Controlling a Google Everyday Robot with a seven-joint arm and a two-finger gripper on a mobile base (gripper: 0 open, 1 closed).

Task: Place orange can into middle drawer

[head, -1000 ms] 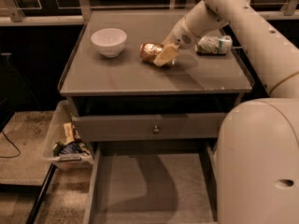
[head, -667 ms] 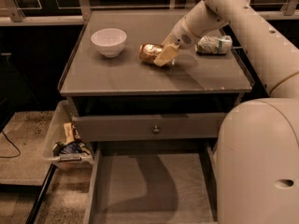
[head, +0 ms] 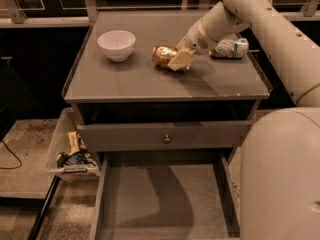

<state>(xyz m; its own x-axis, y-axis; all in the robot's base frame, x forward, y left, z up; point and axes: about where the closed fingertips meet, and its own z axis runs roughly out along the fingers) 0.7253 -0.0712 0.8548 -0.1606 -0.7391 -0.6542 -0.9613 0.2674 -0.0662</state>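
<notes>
The orange can [head: 163, 55] lies on its side near the middle of the grey tabletop [head: 150, 84]. My gripper [head: 180, 60] is down at the can's right end, touching or very close to it, with the arm reaching in from the upper right. The middle drawer [head: 160, 204] is pulled wide open at the bottom of the view, below the table, and its flat grey floor holds nothing.
A white bowl [head: 116, 44] stands on the left of the tabletop. A pale green-and-white can [head: 229, 48] lies at the right, behind my arm. A drawer front with a small round knob [head: 166, 139] sits above the open drawer. A clear bin with clutter [head: 70, 154] stands on the floor at left.
</notes>
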